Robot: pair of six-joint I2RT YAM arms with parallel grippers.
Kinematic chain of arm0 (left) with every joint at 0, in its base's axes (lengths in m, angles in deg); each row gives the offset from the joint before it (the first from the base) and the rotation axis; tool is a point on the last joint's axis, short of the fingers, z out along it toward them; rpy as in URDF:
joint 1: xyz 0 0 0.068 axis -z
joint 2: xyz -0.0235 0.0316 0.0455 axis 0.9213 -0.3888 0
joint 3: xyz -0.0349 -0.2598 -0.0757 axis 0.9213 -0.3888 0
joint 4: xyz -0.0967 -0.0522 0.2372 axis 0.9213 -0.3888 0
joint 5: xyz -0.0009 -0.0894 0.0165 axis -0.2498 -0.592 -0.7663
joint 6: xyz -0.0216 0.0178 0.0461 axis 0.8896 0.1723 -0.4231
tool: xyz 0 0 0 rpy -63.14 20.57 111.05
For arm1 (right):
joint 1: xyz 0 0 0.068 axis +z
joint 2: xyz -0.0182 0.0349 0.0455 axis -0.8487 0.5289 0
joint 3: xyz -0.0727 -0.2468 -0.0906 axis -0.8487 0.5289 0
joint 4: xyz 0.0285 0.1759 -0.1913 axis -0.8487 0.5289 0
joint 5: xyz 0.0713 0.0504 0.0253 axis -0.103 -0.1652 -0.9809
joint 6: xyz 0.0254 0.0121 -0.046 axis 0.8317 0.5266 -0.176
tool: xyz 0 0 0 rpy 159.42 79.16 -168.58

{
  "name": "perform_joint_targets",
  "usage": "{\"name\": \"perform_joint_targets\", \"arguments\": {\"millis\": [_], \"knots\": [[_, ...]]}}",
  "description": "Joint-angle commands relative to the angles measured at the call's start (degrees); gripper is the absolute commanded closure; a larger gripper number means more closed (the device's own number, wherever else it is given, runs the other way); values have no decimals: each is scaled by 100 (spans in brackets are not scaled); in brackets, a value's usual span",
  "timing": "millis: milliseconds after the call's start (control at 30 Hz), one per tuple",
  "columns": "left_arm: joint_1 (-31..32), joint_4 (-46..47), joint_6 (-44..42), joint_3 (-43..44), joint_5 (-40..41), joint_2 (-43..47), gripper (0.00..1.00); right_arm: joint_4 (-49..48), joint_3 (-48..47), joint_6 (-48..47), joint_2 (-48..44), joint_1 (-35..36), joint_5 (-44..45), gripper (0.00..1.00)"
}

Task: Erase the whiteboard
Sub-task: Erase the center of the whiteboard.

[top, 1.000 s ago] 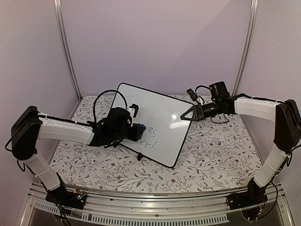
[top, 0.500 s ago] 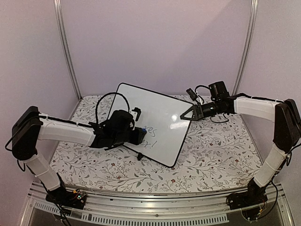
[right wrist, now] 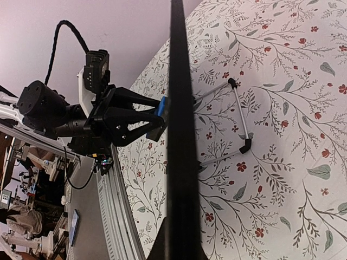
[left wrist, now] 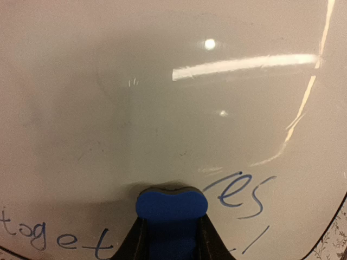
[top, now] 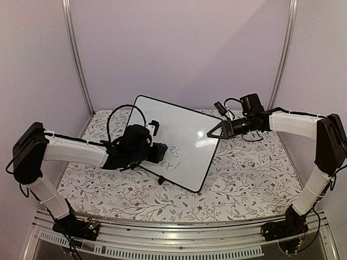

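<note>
left gripper [left wrist: 172,234] clamped on blue eraser [left wrist: 172,207], pad pressed low on whiteboard [left wrist: 162,108]. leftover writing [left wrist: 241,192] sits either side of eraser along bottom edge, so next swipe is probably sideways along board's long axis. left arm nearer, reaching in low from left, wrist level. right gripper [top: 215,132] pinched shut on board's right edge. board stands tilted, mid table [top: 244,179]

Left arm [top: 76,150], right arm [top: 295,122]: jaws clamped.
</note>
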Motion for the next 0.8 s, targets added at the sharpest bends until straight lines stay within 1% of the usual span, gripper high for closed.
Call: {"name": "perform_joint_targets", "arguments": {"millis": [0,167,267,400,500,600,767], "knots": [[305,-251,386,-491,-83,-124,100,438,237,-337,349,537,-275,100],[385,-207,338,-456,25,-173,100,441,204,-326,393,548,-285,100],[348,-225,107,-157,143,-260,100,449,208,-327,391,546,-278,100],[108,-264,-103,356,127,-458,100,449,217,-309,363,555,-268,100],[-19,-291,-257,541,145,-476,100,461,253,-309,344,561,-260,100],[-61,-301,-285,513,120,-422,100,462,300,-321,301,563,-235,100],[80,-260,29,39,-34,-307,100,435,308,-335,322,564,-254,100]]}}
